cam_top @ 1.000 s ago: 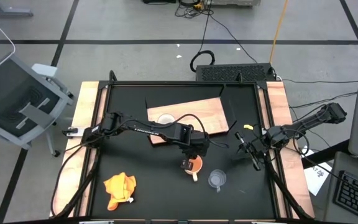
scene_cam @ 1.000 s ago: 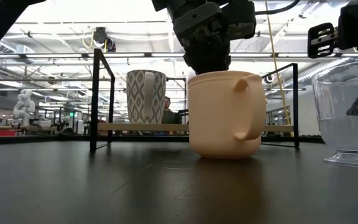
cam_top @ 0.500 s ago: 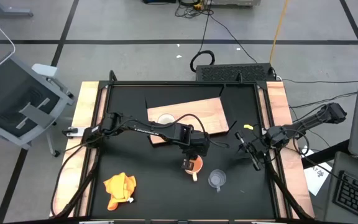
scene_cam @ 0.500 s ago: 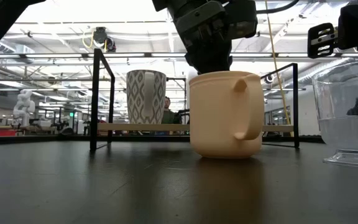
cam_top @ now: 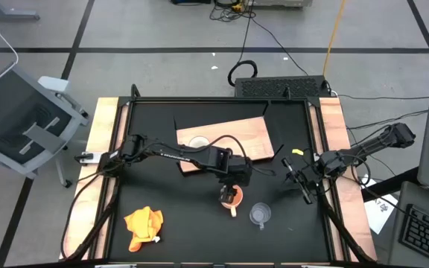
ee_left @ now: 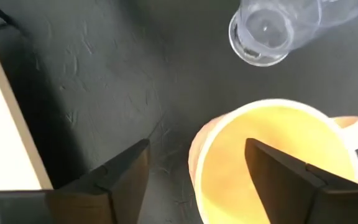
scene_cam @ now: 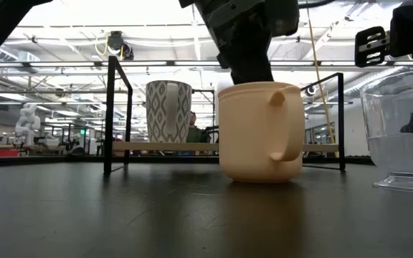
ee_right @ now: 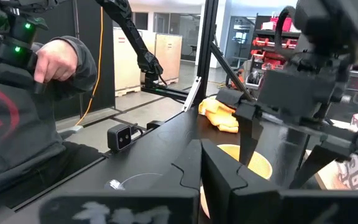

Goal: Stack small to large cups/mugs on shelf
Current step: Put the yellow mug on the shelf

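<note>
The yellow-orange cup (cam_top: 232,198) (scene_cam: 262,130) stands upright on its base on the black table, handle toward the near edge. My left gripper (cam_top: 231,190) (ee_left: 201,171) hovers open over its rim, one finger inside the cup and one outside, both apart from the wall. The white patterned cup (cam_top: 198,142) (scene_cam: 168,111) stands on the wooden shelf (cam_top: 237,134). The clear glass cup (cam_top: 259,215) (ee_left: 266,31) sits on the table right of the yellow one. My right gripper (cam_top: 302,184) (ee_right: 201,174) waits shut at the table's right edge.
An orange-yellow cloth (cam_top: 143,225) lies at the near left. A small yellow item (cam_top: 296,152) lies right of the shelf. Black frame posts (scene_cam: 110,115) stand around the table. A person's hand (ee_right: 55,59) with a controller shows beyond the table.
My left gripper has opened and let go of the yellow-orange cup's rim, staying in place above it. The cup has shifted slightly as the fingers parted and now stands upright on the table.
</note>
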